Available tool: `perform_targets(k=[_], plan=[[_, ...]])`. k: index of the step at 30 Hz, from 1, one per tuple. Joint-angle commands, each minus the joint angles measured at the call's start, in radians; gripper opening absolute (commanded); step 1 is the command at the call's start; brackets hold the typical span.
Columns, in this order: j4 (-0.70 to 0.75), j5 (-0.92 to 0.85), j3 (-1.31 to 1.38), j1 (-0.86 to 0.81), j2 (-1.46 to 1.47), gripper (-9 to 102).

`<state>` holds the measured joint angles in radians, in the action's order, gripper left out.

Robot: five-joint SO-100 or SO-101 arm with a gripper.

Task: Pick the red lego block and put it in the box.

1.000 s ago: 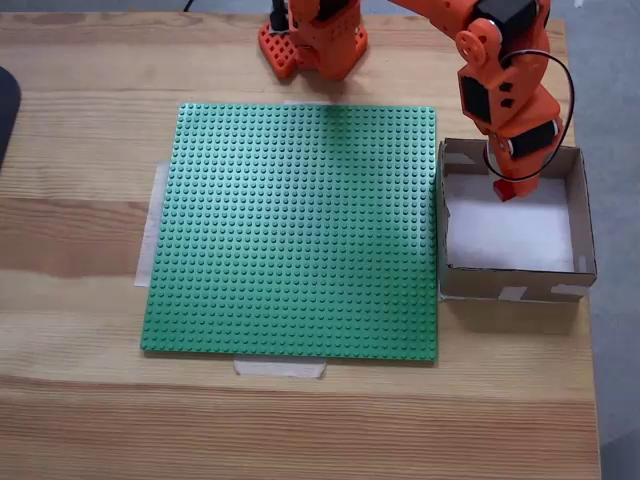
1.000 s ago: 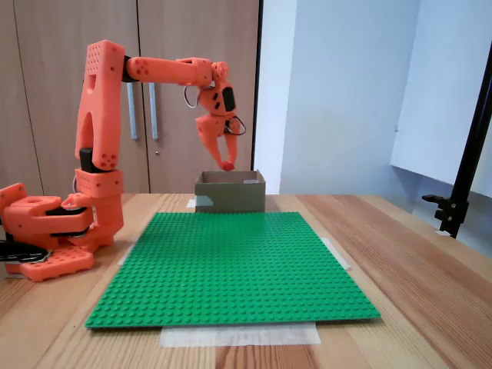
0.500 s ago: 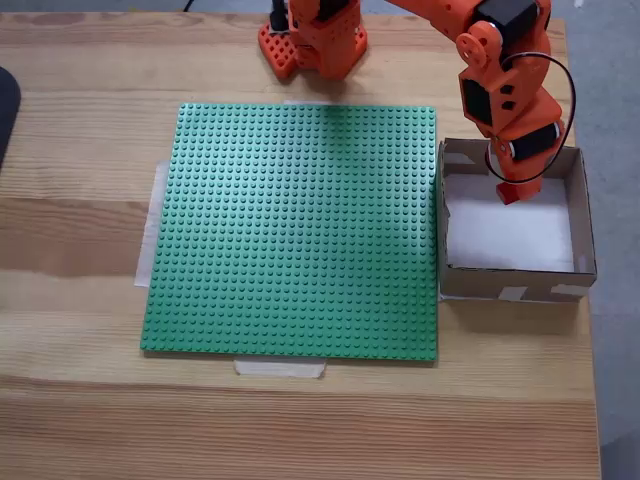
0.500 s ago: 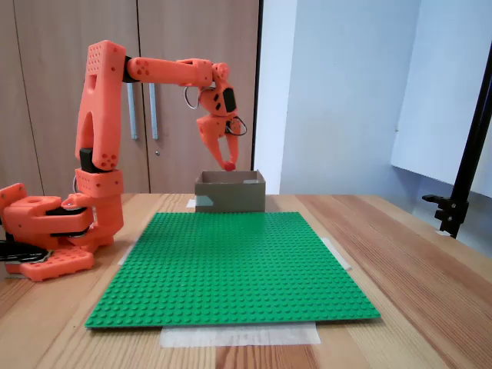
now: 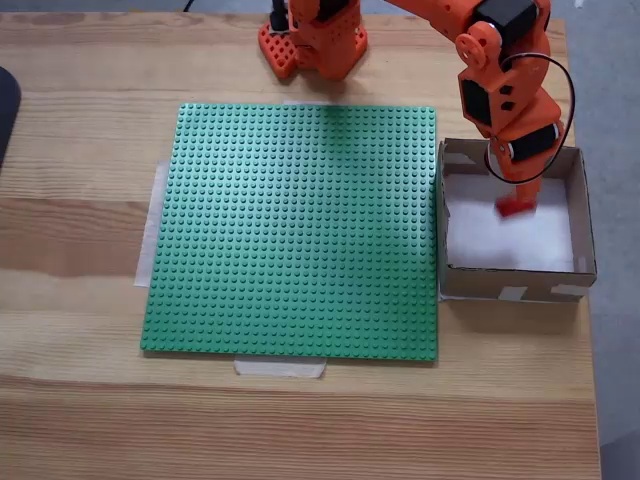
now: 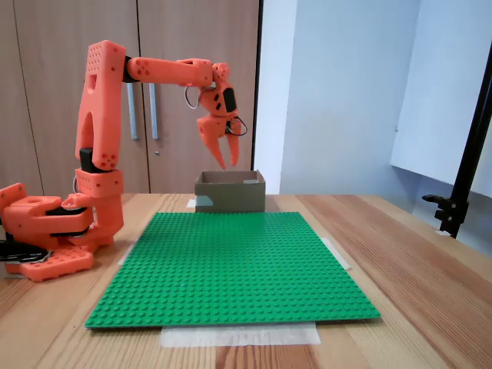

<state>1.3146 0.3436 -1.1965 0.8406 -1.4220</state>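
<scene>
Red brick in the box, claw spread above it

In a fixed view from above, the red lego block (image 5: pixel 516 207) lies on the white floor of the box (image 5: pixel 441 230), toward the wall at 12 o'clock, apart from the gripper (image 5: pixel 520 178) that hangs just over it. In a fixed view from the side, the gripper (image 6: pixel 228 163) points down above the box (image 6: pixel 230 193) with its two fingers (image 6: pixel 217 154) spread apart and nothing between them. The green baseplate (image 5: pixel 300 230) lies taped to the wooden table (image 5: pixel 80 400), with the box touching its 3 o'clock edge
</scene>
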Motion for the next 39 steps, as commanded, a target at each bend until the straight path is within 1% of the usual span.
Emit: perform_targets(k=[1, 16, 20, 27, 32, 39], plan=[[0.005, 0.003, 0.038, -0.008, -0.008, 15], [-0.011, -0.014, 0.008, -0.009, -0.075, 15], [-0.072, -0.043, -0.106, -0.02, -0.179, 13], [-0.166, -0.11, -0.301, -0.077, -0.371, 8], [-0.227, -0.153, -0.428, -0.144, -0.5, -1], [-0.267, -0.209, -0.597, -0.23, -0.701, -1]])
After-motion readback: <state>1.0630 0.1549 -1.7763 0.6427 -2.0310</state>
